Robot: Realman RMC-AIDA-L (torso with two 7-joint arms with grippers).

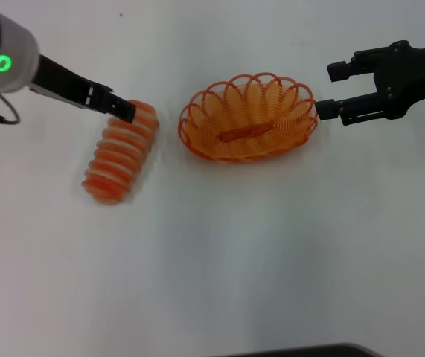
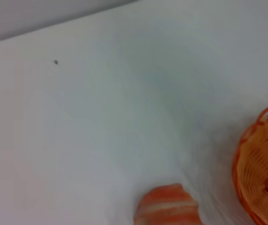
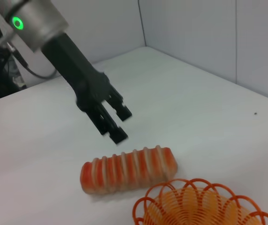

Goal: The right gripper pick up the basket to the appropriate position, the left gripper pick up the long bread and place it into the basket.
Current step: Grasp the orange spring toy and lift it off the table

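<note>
While its jaws stand spread and pinch nothing, the black two-fingered left gripper (image 3: 117, 123) hangs above the far end of the long bread (image 1: 121, 152), an elongated toy loaf banded in orange-red and cream that lies on the white desk (image 1: 234, 253). Just beside the loaf, apart from it, sits the oval orange openwork basket (image 1: 248, 117) with its looped rim. At the basket's right edge, the black right gripper (image 1: 333, 89) holds its jaws spread, the nearer finger close against the rim.
</note>
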